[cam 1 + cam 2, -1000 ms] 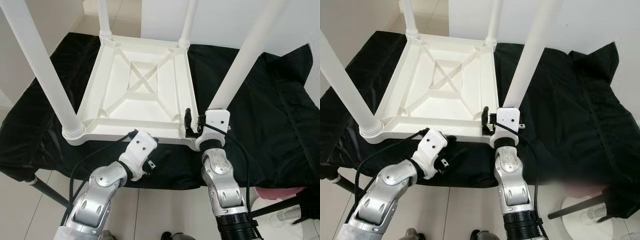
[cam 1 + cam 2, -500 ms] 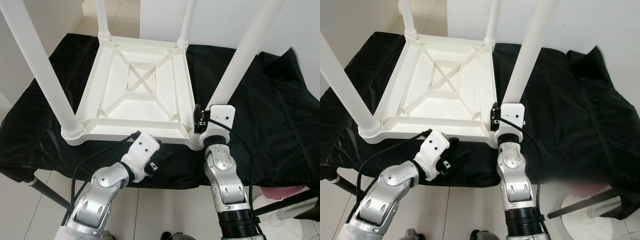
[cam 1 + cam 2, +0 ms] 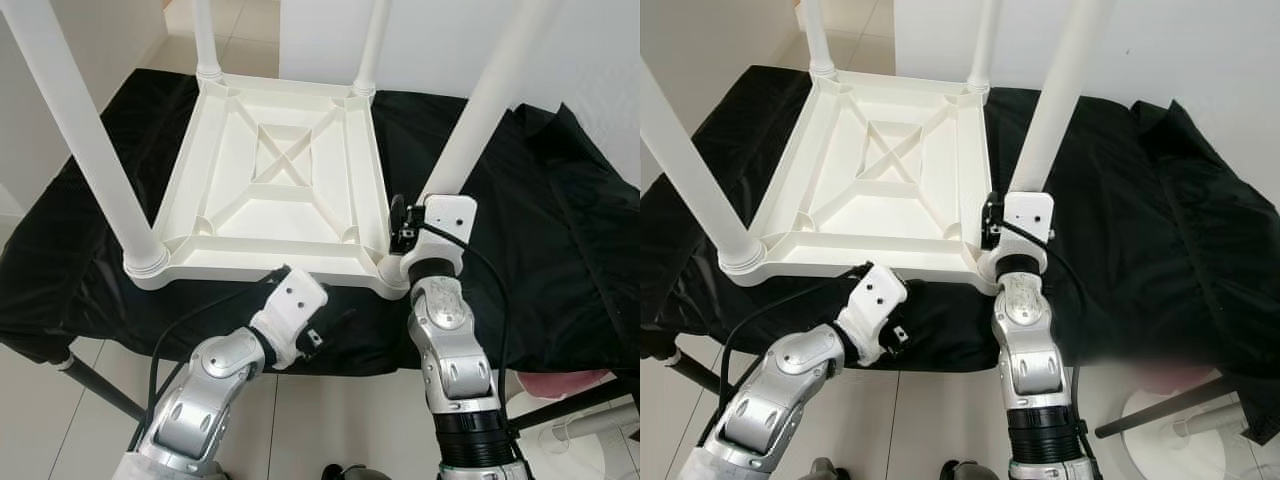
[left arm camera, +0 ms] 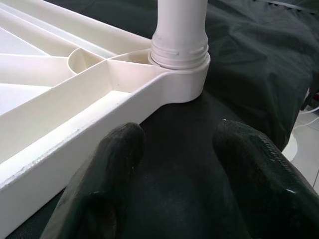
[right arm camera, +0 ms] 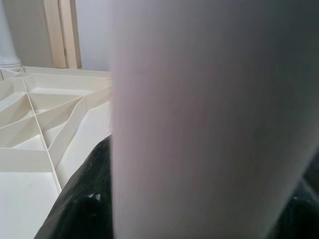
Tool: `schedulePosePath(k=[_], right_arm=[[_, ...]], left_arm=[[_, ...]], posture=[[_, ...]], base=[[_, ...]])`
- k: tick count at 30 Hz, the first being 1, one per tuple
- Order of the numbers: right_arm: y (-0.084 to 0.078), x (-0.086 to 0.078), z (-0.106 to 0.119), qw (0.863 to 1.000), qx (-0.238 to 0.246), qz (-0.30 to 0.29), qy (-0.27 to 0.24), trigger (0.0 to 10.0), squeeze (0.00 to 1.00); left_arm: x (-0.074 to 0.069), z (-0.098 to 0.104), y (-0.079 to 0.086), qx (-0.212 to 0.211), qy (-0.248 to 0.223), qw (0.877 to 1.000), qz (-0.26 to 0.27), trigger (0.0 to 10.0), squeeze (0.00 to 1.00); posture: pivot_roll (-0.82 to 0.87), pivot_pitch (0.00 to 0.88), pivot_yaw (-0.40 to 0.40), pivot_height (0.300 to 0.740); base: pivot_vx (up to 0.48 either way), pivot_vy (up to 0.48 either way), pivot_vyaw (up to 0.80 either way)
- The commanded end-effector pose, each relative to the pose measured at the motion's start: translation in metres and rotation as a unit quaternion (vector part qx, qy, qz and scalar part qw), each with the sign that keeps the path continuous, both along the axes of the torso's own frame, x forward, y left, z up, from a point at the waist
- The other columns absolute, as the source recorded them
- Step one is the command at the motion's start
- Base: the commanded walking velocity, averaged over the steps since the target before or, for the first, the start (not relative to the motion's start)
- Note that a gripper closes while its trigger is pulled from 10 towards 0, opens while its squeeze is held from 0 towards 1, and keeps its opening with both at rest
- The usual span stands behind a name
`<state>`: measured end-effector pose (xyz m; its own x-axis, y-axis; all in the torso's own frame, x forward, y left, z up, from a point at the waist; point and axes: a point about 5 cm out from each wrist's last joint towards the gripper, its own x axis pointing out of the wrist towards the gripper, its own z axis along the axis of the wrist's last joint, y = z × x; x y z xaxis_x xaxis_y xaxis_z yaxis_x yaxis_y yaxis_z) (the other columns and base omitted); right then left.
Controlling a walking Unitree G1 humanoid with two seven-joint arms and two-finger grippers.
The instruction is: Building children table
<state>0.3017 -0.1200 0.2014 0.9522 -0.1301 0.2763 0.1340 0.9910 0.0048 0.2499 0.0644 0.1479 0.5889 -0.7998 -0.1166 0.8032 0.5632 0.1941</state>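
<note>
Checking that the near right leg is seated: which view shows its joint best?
The left wrist view: leg collar sits in the table's corner socket. Eye views have the right hand covering it; right wrist view blurs.

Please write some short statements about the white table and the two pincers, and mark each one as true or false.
1. The white table lies upside down on the black cloth. True.
2. Only three legs are fitted to the table. False: four legs stand up from it, one at each corner.
3. The right pincer is at the near right leg, low down by its base. True.
4. The left pincer is closed on the near left leg. False: its fingers are open over the cloth, beside the table's near edge, and hold nothing.
5. The cloth under the table is red. False: it is black.
</note>
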Motion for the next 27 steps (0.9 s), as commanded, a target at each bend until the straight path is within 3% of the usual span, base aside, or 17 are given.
schedulePosePath(k=[1, 27], right_arm=[[-0.0031, -0.0007, 0.0023, 1.000, 0.006, -0.008, -0.001, 10.0, 0.00], [-0.0050, 0.0041, 0.0016, 1.000, 0.022, -0.016, 0.010, 10.0, 0.00]], left_arm=[[-0.0025, 0.0003, -0.0021, -0.001, 0.002, 1.000, -0.006, 10.0, 0.00], [0.0029, 0.0041, -0.0055, -0.005, -0.003, 1.000, -0.007, 10.0, 0.00]], posture=[[0.01, 0.105, -0.073, 0.740], [0.01, 0.106, -0.072, 0.740]], base=[[0.000, 0.000, 0.00], [0.000, 0.000, 0.00]])
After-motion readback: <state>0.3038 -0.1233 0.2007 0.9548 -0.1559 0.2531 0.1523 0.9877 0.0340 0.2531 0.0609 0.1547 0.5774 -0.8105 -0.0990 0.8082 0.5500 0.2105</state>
